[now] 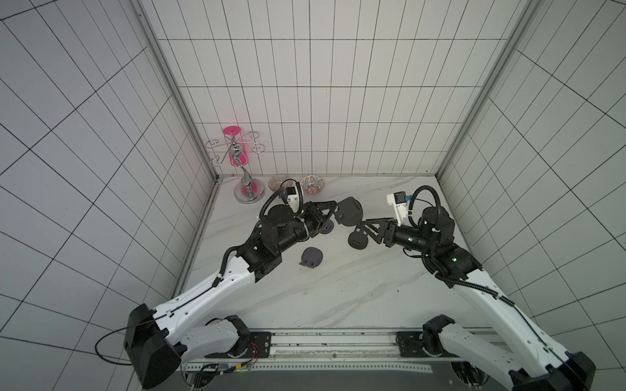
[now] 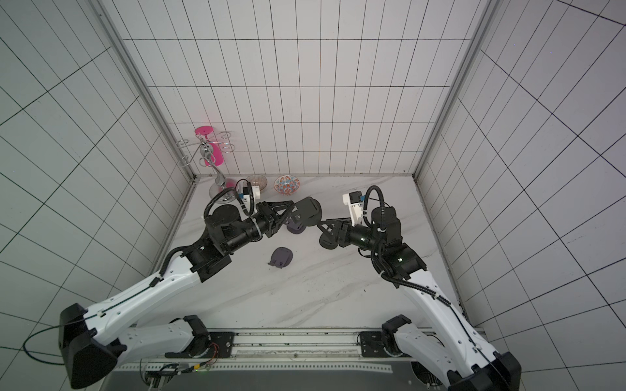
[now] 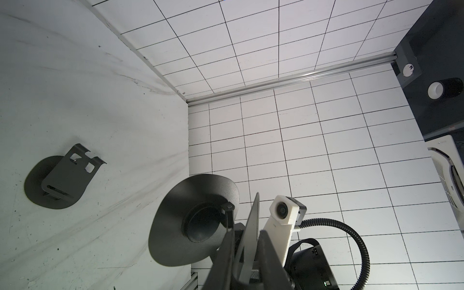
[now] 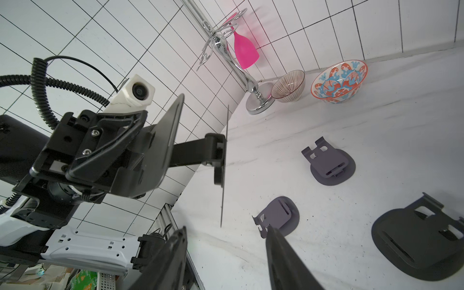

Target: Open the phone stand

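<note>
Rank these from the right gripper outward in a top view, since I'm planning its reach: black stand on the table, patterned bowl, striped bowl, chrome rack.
1. Black stand, right beside the right gripper.
2. Patterned bowl, by the back wall.
3. Striped bowl, next along.
4. Chrome rack, far corner.

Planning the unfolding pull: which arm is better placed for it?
Right. The left gripper is clamped on the black phone stand; the right gripper, jaws open and empty, sits beside its free end.

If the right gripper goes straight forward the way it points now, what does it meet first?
Probably the black phone stand that the left gripper holds up: its thin plate, edge-on, lies just ahead of the open right gripper. How near is unclear.
</note>
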Available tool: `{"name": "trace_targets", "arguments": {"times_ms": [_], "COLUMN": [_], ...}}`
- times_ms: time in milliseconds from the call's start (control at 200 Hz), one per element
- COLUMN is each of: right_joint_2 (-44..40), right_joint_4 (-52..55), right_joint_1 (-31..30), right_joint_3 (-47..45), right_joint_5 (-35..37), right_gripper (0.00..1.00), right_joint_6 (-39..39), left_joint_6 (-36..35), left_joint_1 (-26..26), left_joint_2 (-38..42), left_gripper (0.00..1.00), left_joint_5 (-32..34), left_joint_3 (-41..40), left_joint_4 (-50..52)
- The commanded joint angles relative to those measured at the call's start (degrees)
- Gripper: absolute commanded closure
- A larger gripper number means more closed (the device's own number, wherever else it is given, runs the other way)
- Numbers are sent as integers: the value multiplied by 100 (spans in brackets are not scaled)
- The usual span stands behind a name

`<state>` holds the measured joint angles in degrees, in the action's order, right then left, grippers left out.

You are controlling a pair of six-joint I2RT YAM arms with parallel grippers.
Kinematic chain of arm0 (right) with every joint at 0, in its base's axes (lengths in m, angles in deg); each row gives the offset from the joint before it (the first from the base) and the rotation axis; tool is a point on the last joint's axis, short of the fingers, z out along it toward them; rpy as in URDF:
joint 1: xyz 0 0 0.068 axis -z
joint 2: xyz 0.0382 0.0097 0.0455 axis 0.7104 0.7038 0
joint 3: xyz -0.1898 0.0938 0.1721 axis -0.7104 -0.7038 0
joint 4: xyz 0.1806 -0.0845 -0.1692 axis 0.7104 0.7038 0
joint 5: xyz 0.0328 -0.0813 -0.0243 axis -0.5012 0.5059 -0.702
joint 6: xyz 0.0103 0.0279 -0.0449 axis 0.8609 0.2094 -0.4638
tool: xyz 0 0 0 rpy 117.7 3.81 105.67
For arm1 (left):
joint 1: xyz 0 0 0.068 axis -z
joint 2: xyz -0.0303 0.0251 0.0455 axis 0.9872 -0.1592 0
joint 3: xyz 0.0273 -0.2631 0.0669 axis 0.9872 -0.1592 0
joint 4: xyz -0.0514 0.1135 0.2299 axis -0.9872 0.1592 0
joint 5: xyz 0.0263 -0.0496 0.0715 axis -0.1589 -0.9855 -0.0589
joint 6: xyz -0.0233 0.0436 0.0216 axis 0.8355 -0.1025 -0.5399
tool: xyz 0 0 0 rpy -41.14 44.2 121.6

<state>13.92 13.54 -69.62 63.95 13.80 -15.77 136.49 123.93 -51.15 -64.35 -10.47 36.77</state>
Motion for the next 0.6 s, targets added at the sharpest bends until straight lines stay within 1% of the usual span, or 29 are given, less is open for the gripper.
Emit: {"name": "trace_targets", "arguments": {"times_ms": [0, 225, 300, 415, 470, 560, 595], "right_joint_2": [193, 544, 561, 636, 716, 866, 914], "right_joint_4": [-417, -786, -874, -846, -805, -752, -715], "right_joint_1": [37, 37, 32, 37, 37, 37, 41], "right_joint_3": [-34, 47, 54, 208, 312, 466, 515], "right_joint_5": [-171, -301, -228, -170, -183, -285, -318], "right_gripper": [50, 54, 55, 59, 65, 87, 91], "right_joint_6": [92, 220, 229, 153, 103, 63, 62], "left_joint_6": [68, 63, 66, 70, 66, 76, 77], "left_joint_1": [36, 50, 61, 77, 93, 95, 95], "left_joint_2": [-35, -62, -74, -79, -93, -102, -102], "left_gripper": [100, 100, 100, 100, 100, 100, 100], "left_joint_5": [-20, -104, -132, -141, -160, -170, -178], "left_joint_3": [134, 119, 123, 103, 101, 107, 101], "left_joint_4": [-303, -303, -306, -300, -311, -315, -335]}}
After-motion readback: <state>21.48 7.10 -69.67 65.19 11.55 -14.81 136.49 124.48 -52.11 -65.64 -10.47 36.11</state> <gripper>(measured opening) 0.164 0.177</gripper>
